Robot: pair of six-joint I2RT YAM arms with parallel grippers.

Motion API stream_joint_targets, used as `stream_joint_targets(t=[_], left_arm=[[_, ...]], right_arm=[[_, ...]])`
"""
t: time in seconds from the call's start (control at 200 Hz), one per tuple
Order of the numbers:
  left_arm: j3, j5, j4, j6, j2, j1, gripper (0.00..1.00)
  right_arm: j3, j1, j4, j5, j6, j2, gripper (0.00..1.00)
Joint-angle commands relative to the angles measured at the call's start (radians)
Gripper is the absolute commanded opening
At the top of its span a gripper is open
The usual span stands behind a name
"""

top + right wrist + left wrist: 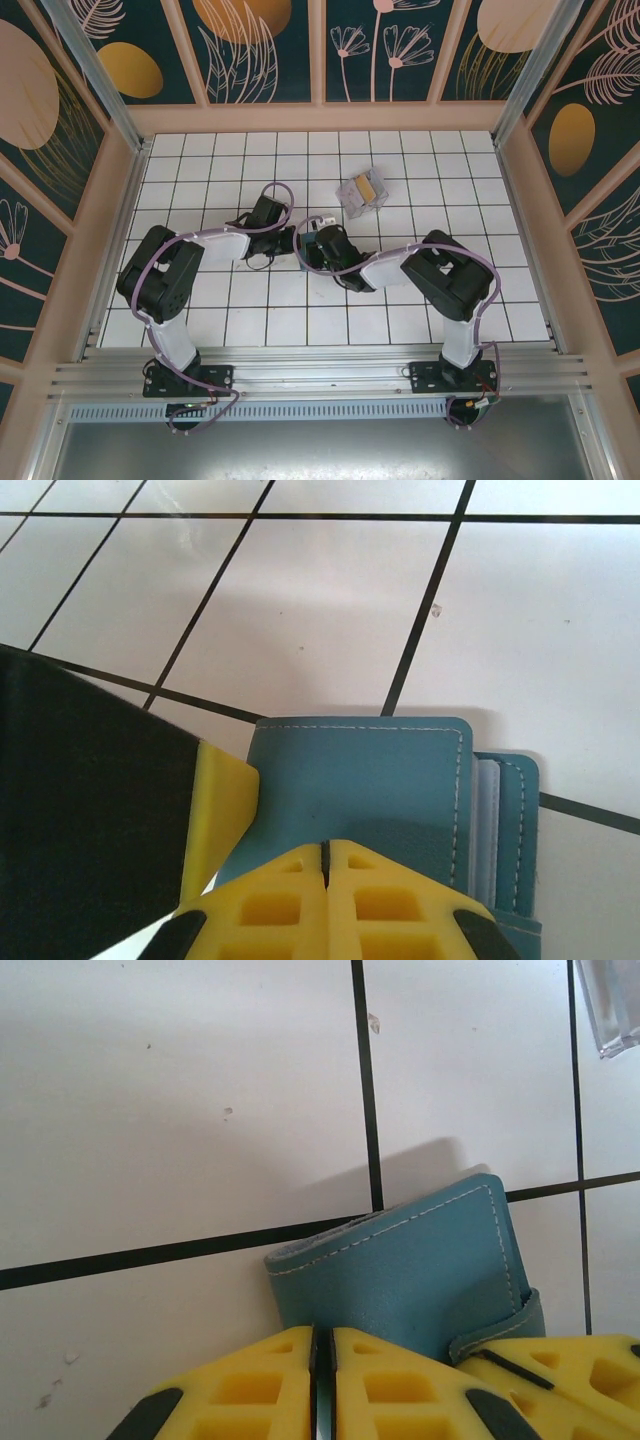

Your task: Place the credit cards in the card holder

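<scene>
Opening the holder (pixel 360 790) looks to be the step in hand; it is mid-table, with the left gripper (pixel 322 1335) and right gripper (pixel 327 845) each pinched on one of its edges; the cards (pixel 362 190) sit well apart, far and right; next, spread the leaves, then free one gripper for a card.
</scene>
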Motion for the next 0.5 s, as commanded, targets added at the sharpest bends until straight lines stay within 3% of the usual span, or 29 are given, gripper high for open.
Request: stream_joint_targets(t=[0.0,0.2,0.39,0.49], left_arm=[[-0.033,0.045,0.023,-0.019,-0.004,-0.01,0.13],[-0.036,0.027,0.009,-0.018,-0.061,-0.01,0.16],[0.019,-0.017,-0.045,-0.007,-0.142,-0.008,0.38],[0.089,-0.062,-0.093,0.008,-0.19,0.002,0.45]], right_arm=[[-0.135,0.042,-0.45,-0.04,0.016,0.105,0.0],[-0.057,0.035,-0.495,-0.04,0.016,0.04,0.0],[-0.008,0.001,-0.517,-0.011,0.014,0.004,0.0],[-0.014,-0.026,-0.531,0.016,0.002,-0.024,0.0]])
